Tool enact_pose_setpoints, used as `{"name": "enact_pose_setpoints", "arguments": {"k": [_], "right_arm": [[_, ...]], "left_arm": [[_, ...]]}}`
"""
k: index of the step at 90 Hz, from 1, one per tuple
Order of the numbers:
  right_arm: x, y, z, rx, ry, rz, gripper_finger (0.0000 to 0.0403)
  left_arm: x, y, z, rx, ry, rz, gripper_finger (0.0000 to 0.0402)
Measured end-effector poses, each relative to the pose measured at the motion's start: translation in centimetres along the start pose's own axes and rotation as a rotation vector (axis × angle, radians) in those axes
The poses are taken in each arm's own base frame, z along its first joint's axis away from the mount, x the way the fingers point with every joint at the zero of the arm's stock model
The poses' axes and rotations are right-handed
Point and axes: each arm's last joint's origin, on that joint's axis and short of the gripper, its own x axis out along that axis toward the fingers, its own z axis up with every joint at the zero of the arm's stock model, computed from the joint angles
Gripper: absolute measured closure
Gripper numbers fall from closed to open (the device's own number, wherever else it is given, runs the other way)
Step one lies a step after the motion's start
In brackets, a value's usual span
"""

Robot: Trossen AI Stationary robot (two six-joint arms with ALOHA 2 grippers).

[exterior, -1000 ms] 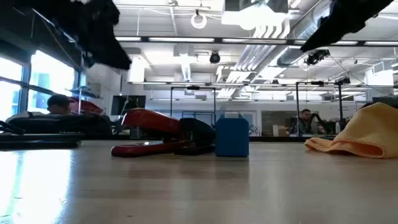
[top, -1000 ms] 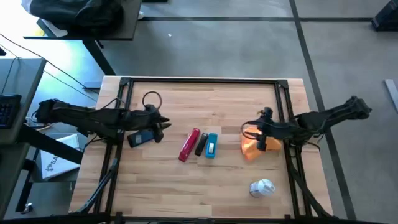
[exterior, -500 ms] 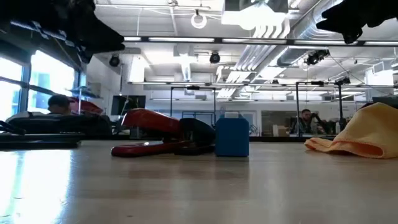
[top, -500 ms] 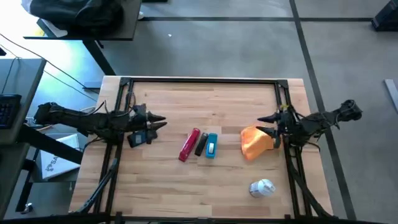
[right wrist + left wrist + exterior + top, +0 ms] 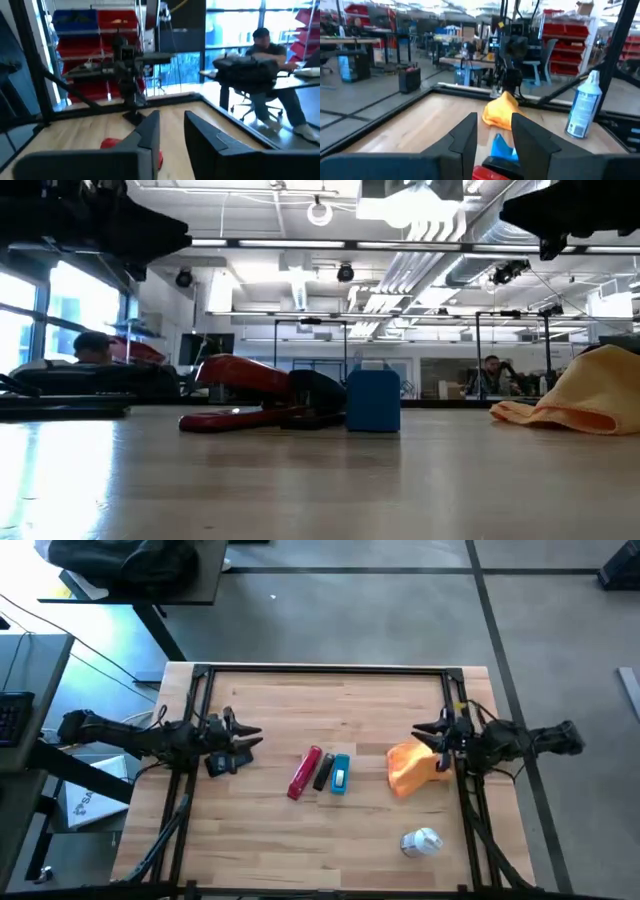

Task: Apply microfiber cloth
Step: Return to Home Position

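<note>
The orange microfiber cloth (image 5: 410,769) lies bunched in a heap on the wooden table near its right edge, and it also shows in the low view (image 5: 582,395) and the left wrist view (image 5: 502,110). My right gripper (image 5: 422,737) hangs open in the air over the cloth's far right part, touching nothing. My left gripper (image 5: 256,738) hangs open at the table's left, its fingers (image 5: 465,135) pointing across the table toward the cloth. Its fingers are empty too.
A red bar (image 5: 304,773), a black piece (image 5: 323,773) and a blue block (image 5: 340,773) lie side by side at mid-table. A white-grey spray bottle (image 5: 422,840) stands near the front right. A dark flat object (image 5: 222,762) sits under my left arm. A black frame (image 5: 320,669) rims the table.
My right gripper has risen off the cloth and drawn back toward the table's right edge. The cloth stays heaped where it was. My left gripper has risen and drawn back toward the table's left edge.
</note>
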Motion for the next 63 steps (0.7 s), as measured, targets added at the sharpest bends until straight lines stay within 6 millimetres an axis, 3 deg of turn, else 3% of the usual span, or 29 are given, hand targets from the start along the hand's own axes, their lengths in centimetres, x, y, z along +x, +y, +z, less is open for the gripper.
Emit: {"name": "enact_pose_setpoints", "arguments": {"k": [24,32,50,63], "right_arm": [[-1.5,-0.4,0.1,-0.029,-0.065,0.050,0.0399],[-1.0,-0.2,-0.9,-0.034,-0.061,0.072,0.0402],[0.0,0.3,-5.4,0.015,-0.103,0.090,0.0403],[0.0,0.3,-5.7,0.054,-0.064,0.098,0.0403]], "left_arm": [[-1.4,0.4,-0.8,-0.007,0.000,-0.028,0.0303],[-1.6,0.6,-1.1,-0.007,0.021,-0.026,0.0305],[-2.0,1.1,-0.8,-0.011,0.010,-0.108,0.0329],[-2.1,1.8,-2.2,-0.013,0.069,-0.072,0.0359]]}}
